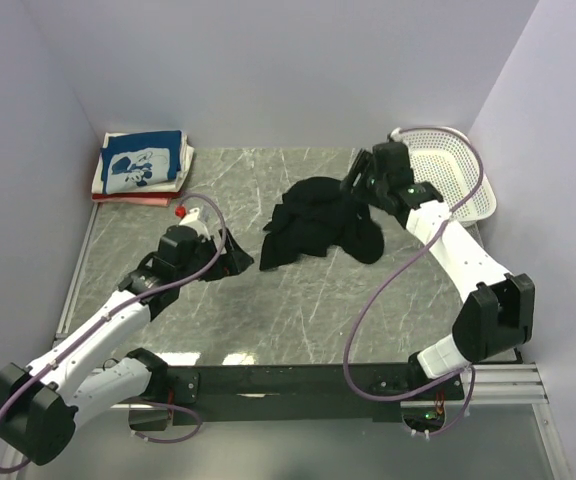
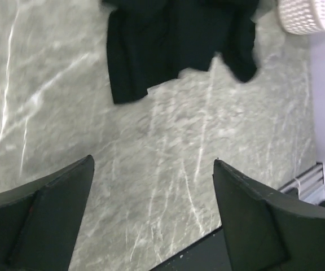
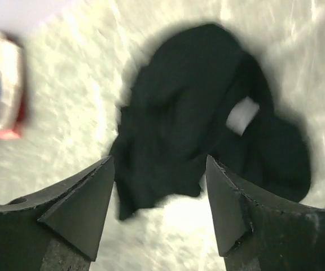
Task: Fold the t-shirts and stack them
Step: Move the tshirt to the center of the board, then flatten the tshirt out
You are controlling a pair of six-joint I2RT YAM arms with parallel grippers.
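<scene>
The left arm stretches low over the table (image 1: 298, 320). The left gripper (image 2: 154, 164) is spread wide and empty, and the black shirt (image 2: 174, 45) lies crumpled well beyond its fingers. The right arm bends in beside the basket (image 1: 458, 165). The right gripper (image 3: 159, 161), also wide and holding nothing, hovers above that shirt. There is one loose shirt and one folded stack (image 1: 140, 168) (blue print on top, white and red beneath) at the back left.

Left arm (image 1: 88, 345) and right arm (image 1: 458, 250): white moulded links are alternating with black joint housings. A lilac cable (image 1: 358, 320) is looping along each. A small red knob (image 1: 180, 212) is showing at the left wrist. Left gripper (image 2: 154, 164) and right gripper (image 3: 159, 161) are showing matte black wedge-shaped fingers (image 3: 78, 209). A black base rail (image 1: 298, 380) is carrying both.
</scene>
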